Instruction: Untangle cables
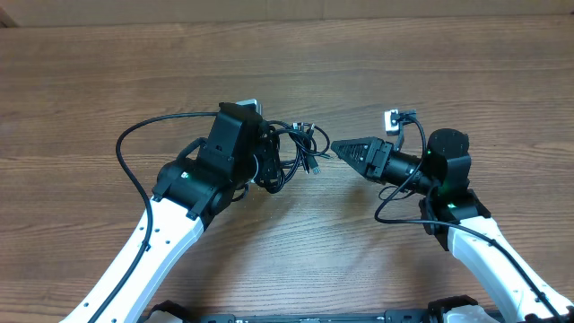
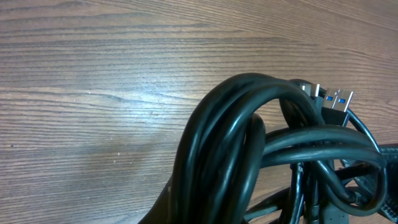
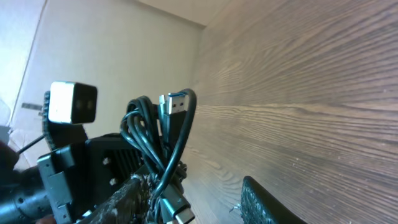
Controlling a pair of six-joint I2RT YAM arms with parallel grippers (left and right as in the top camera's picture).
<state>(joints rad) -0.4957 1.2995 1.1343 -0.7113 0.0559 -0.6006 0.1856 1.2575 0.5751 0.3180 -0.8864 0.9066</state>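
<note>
cables [image 1: 303, 144] inside the left pincer [image 1: 269, 160]

Glossy black rubbery cables [image 2: 236, 124], silver metal plug [image 2: 336, 99], matt wood-grain table [image 2: 93, 74]

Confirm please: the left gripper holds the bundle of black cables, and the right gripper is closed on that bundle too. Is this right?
Not quite. The left gripper holds the cables, but the right gripper is open, closed on nothing; the right wrist view shows the cables just ahead of its fingers.
</note>
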